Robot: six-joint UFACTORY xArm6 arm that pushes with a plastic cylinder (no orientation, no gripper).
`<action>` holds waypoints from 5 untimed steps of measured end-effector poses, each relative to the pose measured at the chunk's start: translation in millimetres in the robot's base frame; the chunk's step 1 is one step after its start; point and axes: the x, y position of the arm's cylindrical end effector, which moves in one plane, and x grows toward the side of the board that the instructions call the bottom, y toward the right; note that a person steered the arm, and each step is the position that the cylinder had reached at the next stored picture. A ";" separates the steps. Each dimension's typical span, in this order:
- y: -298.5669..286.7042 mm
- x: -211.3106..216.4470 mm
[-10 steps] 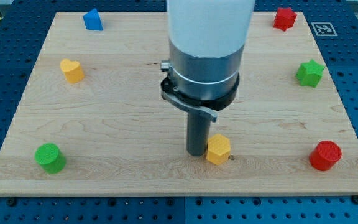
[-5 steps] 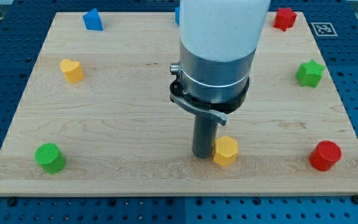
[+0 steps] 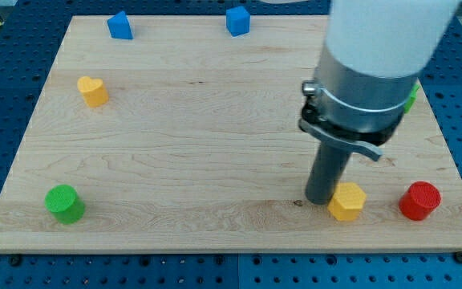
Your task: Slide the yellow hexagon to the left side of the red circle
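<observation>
Rod in place of any claw, so nothing to spread or pinch: my tip [image 3: 321, 199] down on the wooden board [image 3: 215, 120], touching the left face of the yellow hexagon [image 3: 347, 201]. Hexagon near the view's bottom right, just left of the red circle [image 3: 419, 201], small gap between. Elsewhere: green cylinder [image 3: 63, 203], yellow heart [image 3: 92, 91], 2 blue blocks [image 3: 119, 25] [image 3: 237, 20].

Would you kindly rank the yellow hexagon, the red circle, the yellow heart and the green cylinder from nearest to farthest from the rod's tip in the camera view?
From my tip:
1. Yellow hexagon, touching it on the view's right.
2. Red circle, further right, near the bottom edge.
3. Yellow heart, upper left.
4. Green cylinder, bottom left; these last two are nearly equal, so their order is uncertain.
</observation>
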 end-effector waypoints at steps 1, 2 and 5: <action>4.0 11.5; 4.0 31.3; 28.2 33.8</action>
